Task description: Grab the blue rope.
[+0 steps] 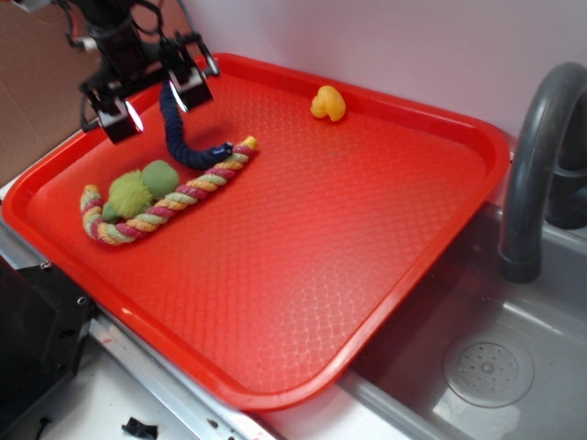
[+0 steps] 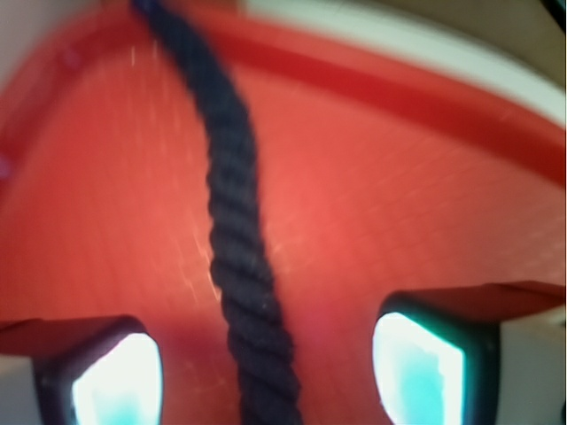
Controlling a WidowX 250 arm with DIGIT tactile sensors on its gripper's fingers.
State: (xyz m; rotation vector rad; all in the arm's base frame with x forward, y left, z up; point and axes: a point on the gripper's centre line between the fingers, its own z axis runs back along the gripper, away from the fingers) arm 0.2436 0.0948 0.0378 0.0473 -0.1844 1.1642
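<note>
The blue rope [image 1: 186, 149], dark navy and braided, lies on the red tray [image 1: 367, 238] at the back left. Its lower end touches the multicoloured rope and its upper end rises between my fingers. My gripper [image 1: 154, 101] is above it with the jaws wide open on either side of the rope. In the wrist view the rope [image 2: 235, 221] runs from the bottom centre to the top left, between the two fingers [image 2: 120, 381] with a clear gap on each side of my gripper [image 2: 266, 372]. The fingers do not touch it.
A red, yellow and green twisted rope [image 1: 174, 200] and a green plush toy [image 1: 147, 186] lie just in front of the blue rope. A yellow duck [image 1: 327, 103] sits at the tray's back edge. A grey faucet [image 1: 537, 156] and sink [image 1: 495, 367] are to the right.
</note>
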